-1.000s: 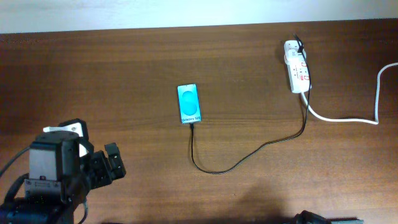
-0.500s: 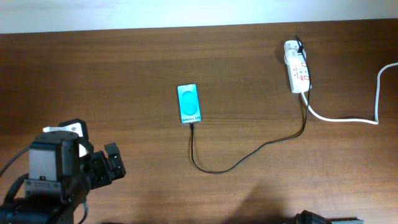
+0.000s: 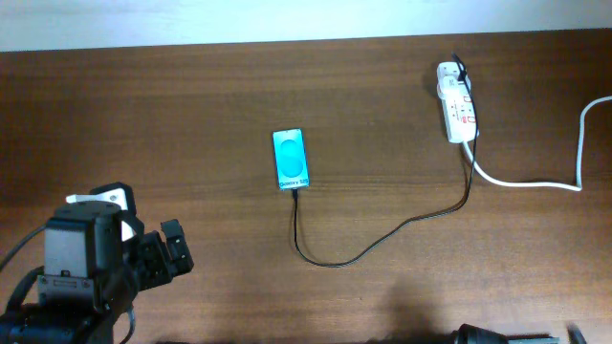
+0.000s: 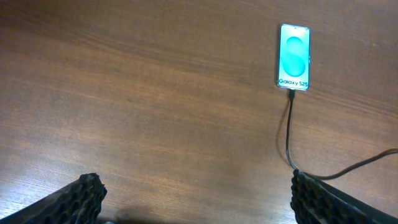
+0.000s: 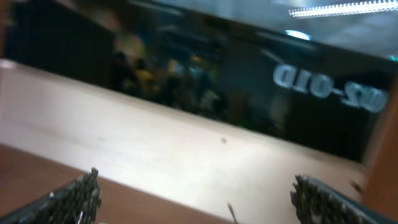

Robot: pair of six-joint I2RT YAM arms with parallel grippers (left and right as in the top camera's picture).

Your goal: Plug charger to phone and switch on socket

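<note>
The phone (image 3: 292, 159) lies face up mid-table with a cyan screen; it also shows in the left wrist view (image 4: 293, 56). The black charger cable (image 3: 382, 239) has its tip at the phone's near short edge and runs right to the white socket strip (image 3: 456, 113) at the far right. In the left wrist view the cable (image 4: 288, 134) curves down from the phone. My left gripper (image 4: 193, 199) is open and empty at the near left, well away from the phone. My right gripper (image 5: 196, 196) is open, empty, raised and pointing at the far wall.
The socket's thick white cord (image 3: 535, 182) loops off the right edge. My left arm (image 3: 86, 268) fills the near-left corner. A bit of the right arm (image 3: 497, 336) shows at the bottom edge. A pale wall (image 5: 186, 149) and dark window lie beyond the table.
Almost nothing differs. A small part of the right arm shows slightly more at the bottom right edge. Phone, cable, socket and left arm have not moved.
</note>
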